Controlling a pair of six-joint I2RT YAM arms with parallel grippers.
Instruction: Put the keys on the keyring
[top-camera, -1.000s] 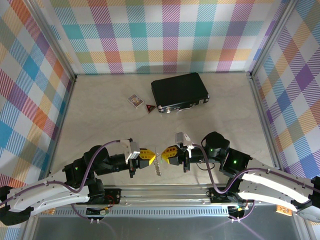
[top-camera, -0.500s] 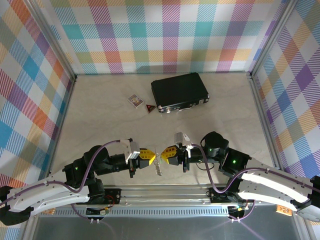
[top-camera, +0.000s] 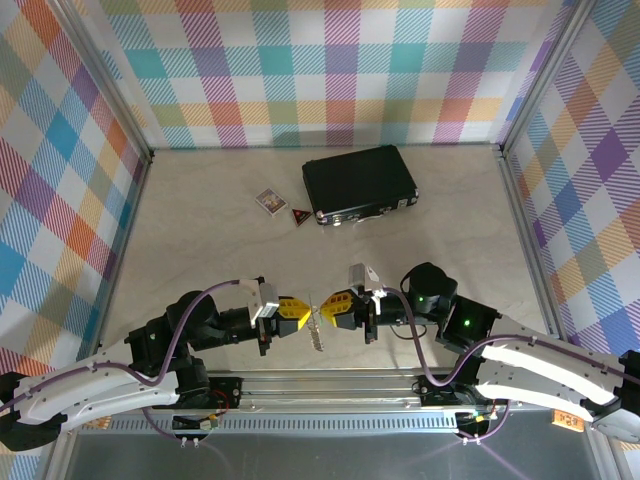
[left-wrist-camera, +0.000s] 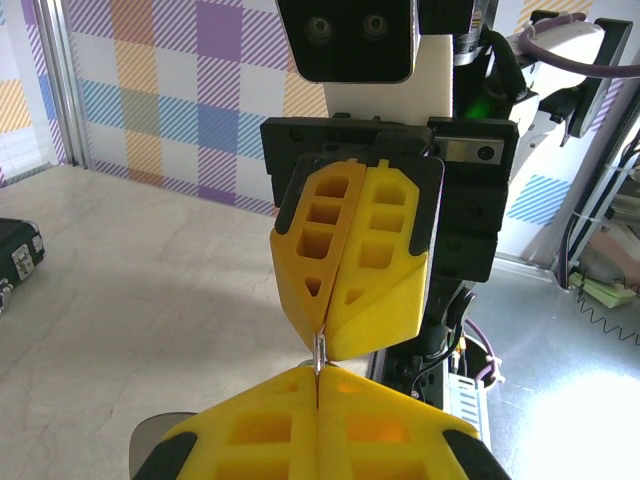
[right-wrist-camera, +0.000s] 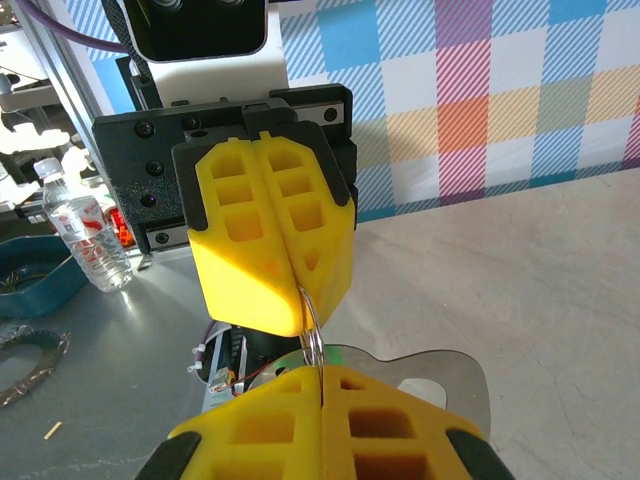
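Keyring (top-camera: 316, 326) pinched edge-on between left gripper (top-camera: 303, 314) and right gripper (top-camera: 328, 311), both jaws shut tight, well nearer than case (top-camera: 360, 185); hardly moved this last second, grippers held still, threading seemingly under way.

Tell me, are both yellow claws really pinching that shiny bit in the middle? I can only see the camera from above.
Observer: Yes. The right wrist camera shows a thin silvery wire loop, seemingly the keyring, running from the closed tips of the left gripper into the closed tips of the right gripper.
Operator: Is there a big gap between the claws?
Observer: No. The left wrist camera shows the two pairs of tips close together, with just a sliver of metal between them.
Operator: Anything else I can't see?
Observer: The right wrist camera shows a clear water bottle standing on a grey surface.
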